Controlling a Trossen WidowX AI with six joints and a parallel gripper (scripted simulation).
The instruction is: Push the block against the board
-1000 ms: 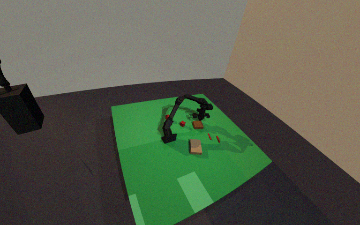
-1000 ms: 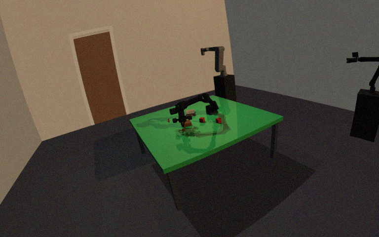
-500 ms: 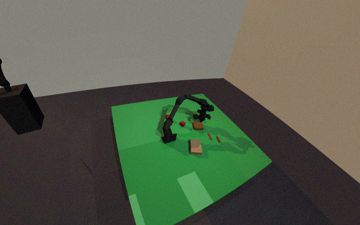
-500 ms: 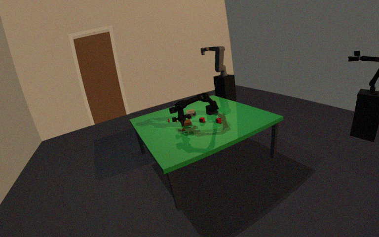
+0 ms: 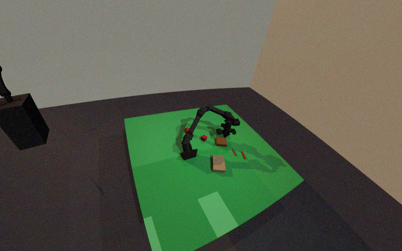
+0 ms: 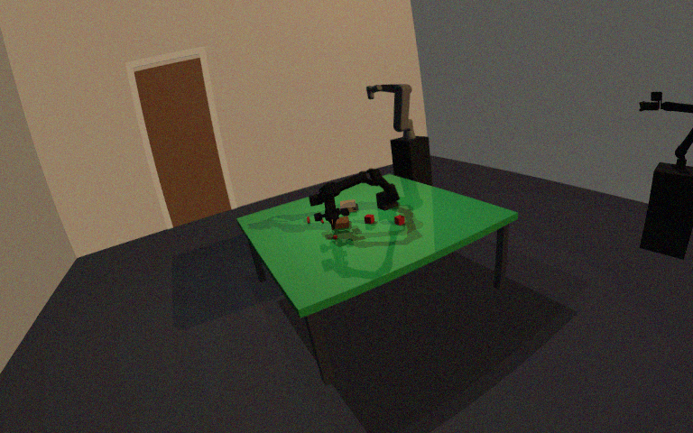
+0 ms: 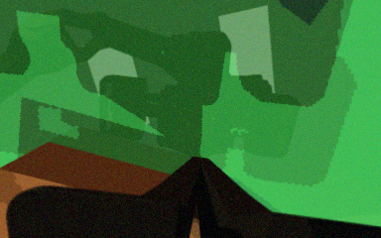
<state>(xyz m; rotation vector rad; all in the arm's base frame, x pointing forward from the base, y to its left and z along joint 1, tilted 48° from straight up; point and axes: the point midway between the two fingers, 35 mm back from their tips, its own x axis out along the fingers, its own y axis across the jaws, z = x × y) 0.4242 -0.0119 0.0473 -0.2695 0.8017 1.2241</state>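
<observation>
The square block [image 5: 220,141] [image 6: 341,223] [image 7: 84,166] is orange-brown and lies flat on the green table. The board [image 5: 218,167] [image 6: 348,204] is pale tan, longer than the block, and lies flat with a wide gap between it and the block. It is not seen in the wrist view. My gripper [image 5: 226,136] [image 6: 333,227] [image 7: 198,165] is shut and empty. It points down close beside the block, on the side away from the board. Whether the fingertips touch the block cannot be told.
Two red cubes [image 5: 203,137] [image 6: 369,218] [image 6: 399,219] stand between the block and the arm's base side. Two thin red sticks [image 5: 234,152] [image 5: 243,155] [image 6: 308,219] lie off to the other side. A small red piece [image 6: 335,236] lies near the gripper.
</observation>
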